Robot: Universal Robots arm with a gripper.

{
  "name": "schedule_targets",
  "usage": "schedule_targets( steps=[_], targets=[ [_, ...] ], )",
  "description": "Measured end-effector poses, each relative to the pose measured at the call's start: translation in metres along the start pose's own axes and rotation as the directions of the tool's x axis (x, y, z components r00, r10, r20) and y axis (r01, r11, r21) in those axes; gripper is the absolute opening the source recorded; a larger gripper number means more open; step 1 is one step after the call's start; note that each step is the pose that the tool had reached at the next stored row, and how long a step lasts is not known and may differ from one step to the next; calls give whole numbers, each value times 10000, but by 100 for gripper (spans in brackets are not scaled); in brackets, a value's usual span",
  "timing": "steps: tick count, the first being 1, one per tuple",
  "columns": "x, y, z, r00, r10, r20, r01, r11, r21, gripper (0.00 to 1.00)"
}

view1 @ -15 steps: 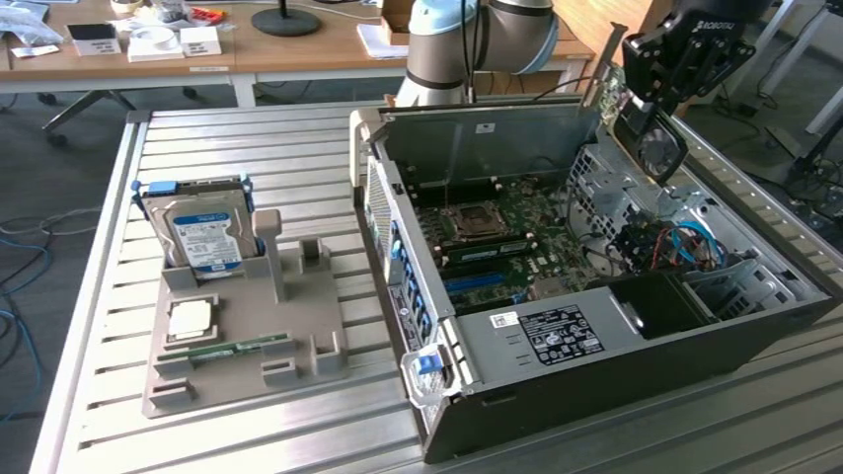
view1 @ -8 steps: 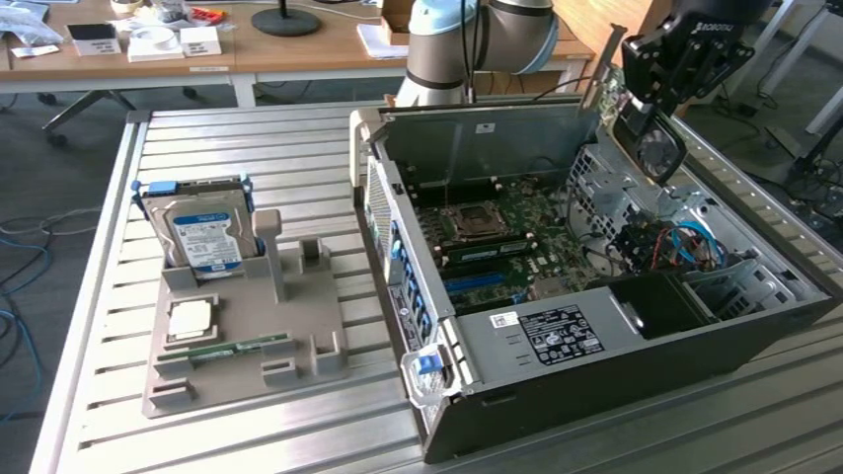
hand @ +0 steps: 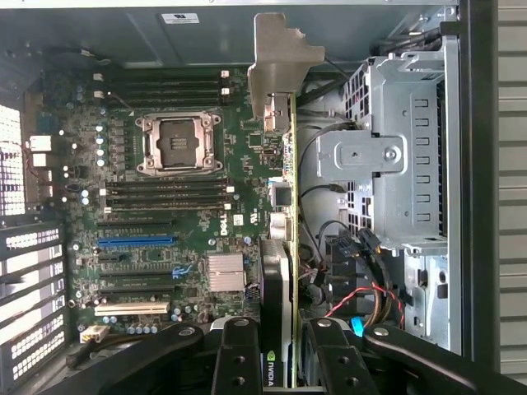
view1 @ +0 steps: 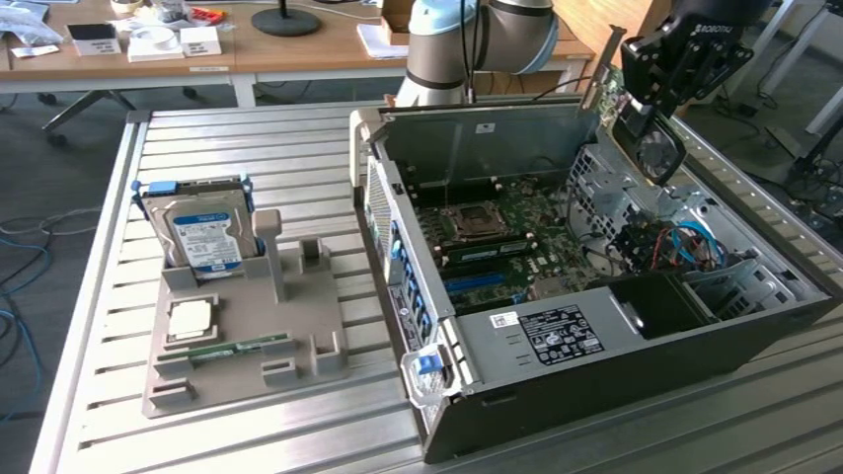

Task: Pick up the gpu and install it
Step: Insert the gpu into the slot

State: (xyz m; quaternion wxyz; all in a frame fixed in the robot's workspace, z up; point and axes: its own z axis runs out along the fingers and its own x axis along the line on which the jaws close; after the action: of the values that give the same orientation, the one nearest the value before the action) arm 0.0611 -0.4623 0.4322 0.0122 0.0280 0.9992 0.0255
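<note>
**Gripper state.** The gripper (hand: 288, 366) holds the gpu (hand: 284, 271). The two black fingers (hand: 238, 358) are closed against the card's opposite faces, one on the fan-shroud side and one on the circuit-board side.

**Position of the gpu.** In the exterior view, the gripper (view1: 658, 104) carries the gpu (view1: 658, 153) over the open computer case (view1: 658, 380), at the case's far end on the exterior view's right. The card hangs on edge with its round fan facing the camera. In the wrist view, the card appears edge-on. Its silver bracket (hand: 280, 58) is at the end away from the fingers. The green board edge runs along the line between the motherboard (hand: 206, 222) and the metal drive cage (hand: 395, 156). The card is not seated in a slot. The blue expansion slot (hand: 136, 242) lies off to one side of the card, below the processor socket (hand: 179, 141).

**Surroundings.** The case lies on its side on the slatted metal desk (view1: 264, 138). A grey fixture (view1: 244, 370) sits on the desk to the exterior view's left of the case. It holds an upright hard drive (view1: 204, 237) and a flat memory stick (view1: 237, 349).
</note>
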Motion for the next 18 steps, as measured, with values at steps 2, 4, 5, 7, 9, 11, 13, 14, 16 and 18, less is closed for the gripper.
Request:
schedule_targets(
  steps=[2,4,5,7,9,11,13,14,16,18],
  targets=[
    [0,0,0,10000,0,0,0,10000,0,27],
    [0,0,0,10000,0,0,0,10000,0,27],
    [0,0,0,10000,-1,0,1,10000,0,27],
    [0,0,0,10000,-1,0,1,10000,0,27],
    [0,0,0,10000,-53,-3,53,10000,0,27],
    [1,0,2,9997,-237,-12,237,9997,-5,27],
    [0,0,3,9985,-544,-28,544,9985,-12,27],
    [0,0,4,9975,-708,-36,708,9975,-17,27],
    [0,0,5,9944,-1053,-53,1053,9944,-26,27],
    [0,0,7,9900,-1408,-71,1408,9900,-37,27]
  ],
)
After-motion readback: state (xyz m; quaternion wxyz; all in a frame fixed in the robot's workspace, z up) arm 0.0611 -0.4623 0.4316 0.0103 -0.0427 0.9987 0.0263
